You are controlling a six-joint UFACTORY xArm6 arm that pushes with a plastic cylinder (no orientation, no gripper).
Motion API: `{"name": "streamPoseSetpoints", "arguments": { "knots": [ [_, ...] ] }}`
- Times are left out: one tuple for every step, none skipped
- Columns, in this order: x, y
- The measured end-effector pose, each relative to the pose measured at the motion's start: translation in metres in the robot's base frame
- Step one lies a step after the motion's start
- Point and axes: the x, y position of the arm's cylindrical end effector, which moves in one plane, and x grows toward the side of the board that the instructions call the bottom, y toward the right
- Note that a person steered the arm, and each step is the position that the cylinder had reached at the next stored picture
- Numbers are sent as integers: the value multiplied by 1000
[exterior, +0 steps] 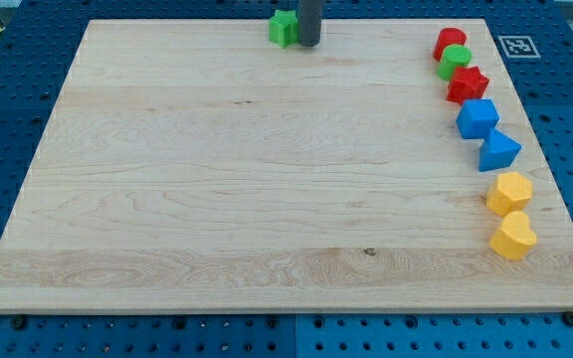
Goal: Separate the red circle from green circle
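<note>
The red circle (pixel 450 43) sits at the view's top right of the wooden board (pixel 267 169). The green circle (pixel 455 61) touches it just below. My tip (pixel 308 43) is at the board's top edge near the middle, far to the left of both circles. It stands right next to a green star-like block (pixel 284 28), on that block's right side.
Down the board's right edge below the circles lie a red star (pixel 468 85), a blue cube-like block (pixel 477 118), a blue triangle (pixel 499 151), a yellow hexagon (pixel 510 192) and a yellow heart (pixel 513 237). A marker tag (pixel 516 46) lies off the top right corner.
</note>
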Motion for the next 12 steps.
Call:
{"name": "streamPoseSetpoints", "arguments": {
  "knots": [
    [-8,-13],
    [-9,-19],
    [12,-1],
    [42,26],
    [35,70],
    [18,114],
    [-29,120],
    [-44,136],
    [-10,194],
    [2,231],
    [-1,250],
    [16,251]
  ]
}}
